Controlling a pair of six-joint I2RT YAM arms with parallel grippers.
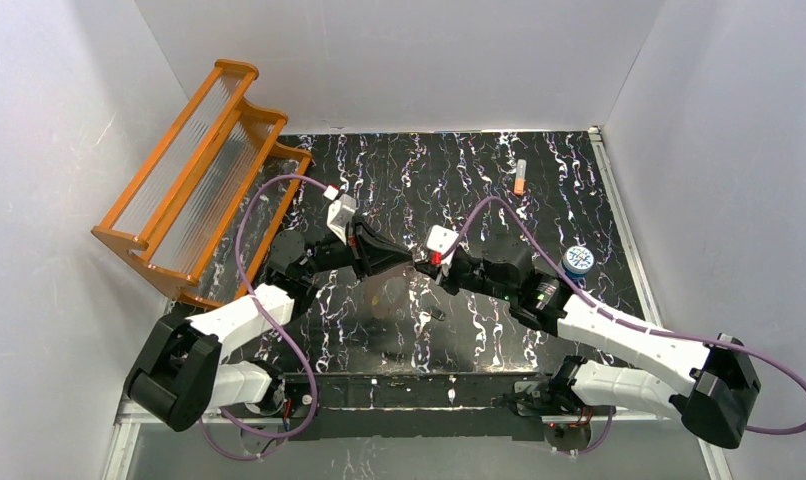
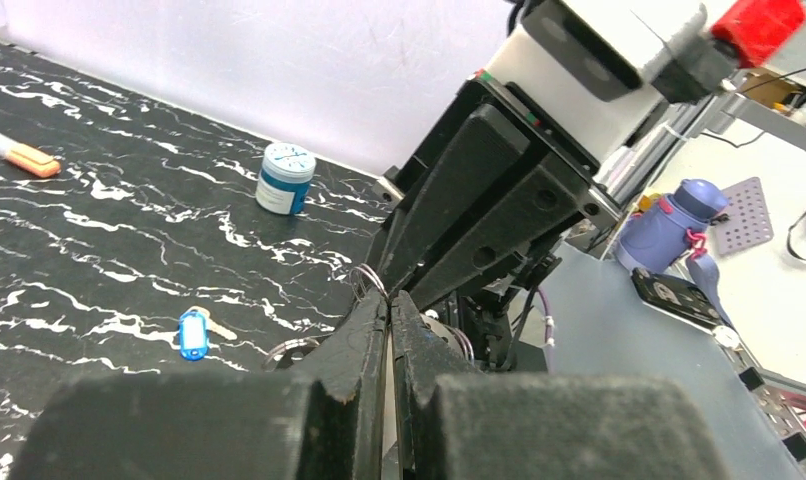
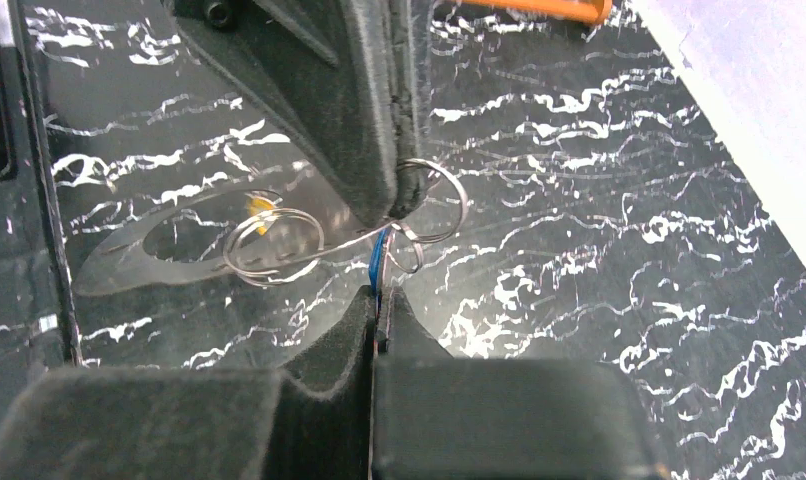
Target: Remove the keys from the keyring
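Just beside the left pincer (image 3: 397,205) is the keyring (image 3: 111,264).

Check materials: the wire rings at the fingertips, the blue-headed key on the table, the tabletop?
Wire rings: thin bright silver wire with sharp glints, likely steel. Blue-headed key: glossy blue head, probably plastic; pale shank, maybe brass. Tabletop: black, white marble veining, slight sheen; looks like laminate or printed film, cannot tell which.
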